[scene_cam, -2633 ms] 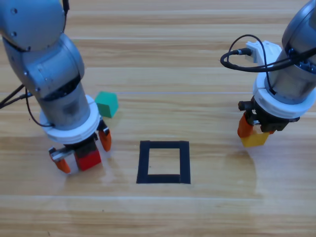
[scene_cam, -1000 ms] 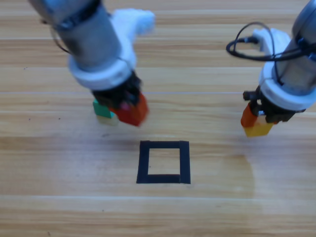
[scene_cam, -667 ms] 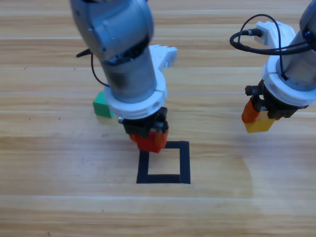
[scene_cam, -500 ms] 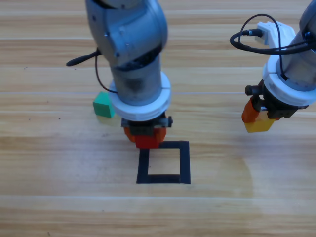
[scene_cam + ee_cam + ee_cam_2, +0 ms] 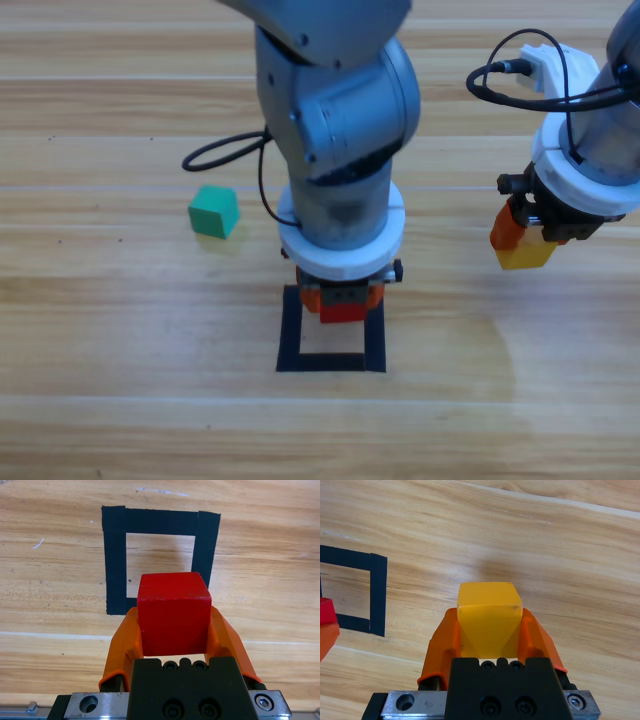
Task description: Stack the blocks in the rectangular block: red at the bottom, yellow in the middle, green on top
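High view: black tape rectangle [image 5: 331,329] sits nearest the table's [image 5: 120,400] front edge, about centre. Left gripper [image 5: 342,300] is over the rectangle's far side, jaws pinching the red cube [image 5: 343,309]. Left wrist view shows the red cube [image 5: 173,612] clamped between both orange jaws of the left gripper [image 5: 173,630], above the tape rectangle [image 5: 160,560] near one of its sides; can't tell whether it touches the table. Right gripper [image 5: 527,240] is off toward the table's right edge, well apart from the rectangle, jaws pinching the yellow cube [image 5: 522,255], lifted off the wood. Right wrist view: yellow cube [image 5: 489,620] gripped on both sides. Green cube [image 5: 214,211] rests on the table farther back, left of the rectangle, free of both grippers.
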`<action>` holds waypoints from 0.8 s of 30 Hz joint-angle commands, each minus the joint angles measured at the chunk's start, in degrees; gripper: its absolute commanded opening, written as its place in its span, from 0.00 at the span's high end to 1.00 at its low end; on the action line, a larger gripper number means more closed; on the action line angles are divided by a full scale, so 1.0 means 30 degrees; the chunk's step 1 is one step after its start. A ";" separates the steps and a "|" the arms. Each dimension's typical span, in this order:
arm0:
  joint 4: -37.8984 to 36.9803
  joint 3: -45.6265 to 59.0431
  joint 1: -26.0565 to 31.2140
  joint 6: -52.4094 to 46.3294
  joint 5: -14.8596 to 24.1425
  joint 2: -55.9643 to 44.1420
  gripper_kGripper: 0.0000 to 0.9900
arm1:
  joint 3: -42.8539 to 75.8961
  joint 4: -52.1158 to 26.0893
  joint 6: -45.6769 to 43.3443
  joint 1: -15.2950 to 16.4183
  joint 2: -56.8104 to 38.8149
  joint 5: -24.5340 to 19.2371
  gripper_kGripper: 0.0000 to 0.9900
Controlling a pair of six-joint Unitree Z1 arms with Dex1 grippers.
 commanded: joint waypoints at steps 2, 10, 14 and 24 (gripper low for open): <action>-0.0141 0.0425 -0.0309 0.0053 0.0073 0.1466 0.93 | 0.0595 -0.0017 0.0201 -0.0450 0.0290 -0.0045 1.00; -0.1284 0.1626 -0.0074 0.0844 -0.0044 0.1466 0.93 | 0.0595 -0.0047 0.0231 -0.0450 0.0348 -0.0016 1.00; -0.1723 0.2183 0.0072 0.0962 -0.0103 0.1378 0.93 | 0.0624 -0.0076 0.0231 -0.0450 0.0377 -0.0016 1.00; -0.2221 0.2623 0.0160 0.1020 -0.0103 0.1232 0.93 | 0.0653 -0.0105 0.0260 -0.0450 0.0407 -0.0016 1.00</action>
